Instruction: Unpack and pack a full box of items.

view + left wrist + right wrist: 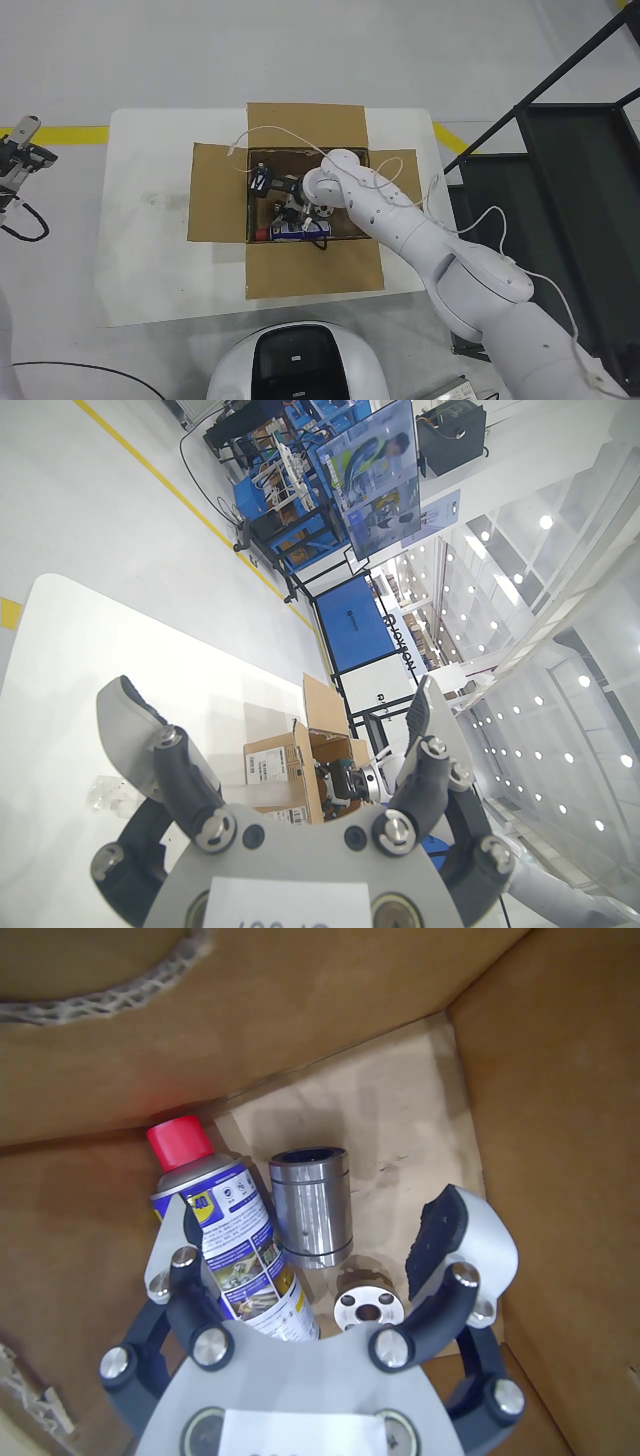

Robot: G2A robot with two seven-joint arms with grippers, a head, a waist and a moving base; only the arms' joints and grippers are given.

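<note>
An open cardboard box (305,125) stands in the middle of the white table (150,260). On its floor lie a blue spray can with a red cap (235,1238), a steel cylinder (310,1208) beside it, and a small flanged metal part (367,1310). My right gripper (310,1215) hangs open inside the box just above them, one finger beside the can, the other past the flanged part, holding nothing. From above, the right gripper (262,183) sits over the box's left half, with the can (295,231) below it. My left gripper (272,687) is open and empty, beyond the table's left edge (18,150).
The box's four flaps spread outward from its rim, above the table. A crumpled clear plastic bag (107,795) lies on the table left of the box. A black metal stair frame (560,150) stands close to the table's right side. A yellow floor line (75,133) runs behind the table.
</note>
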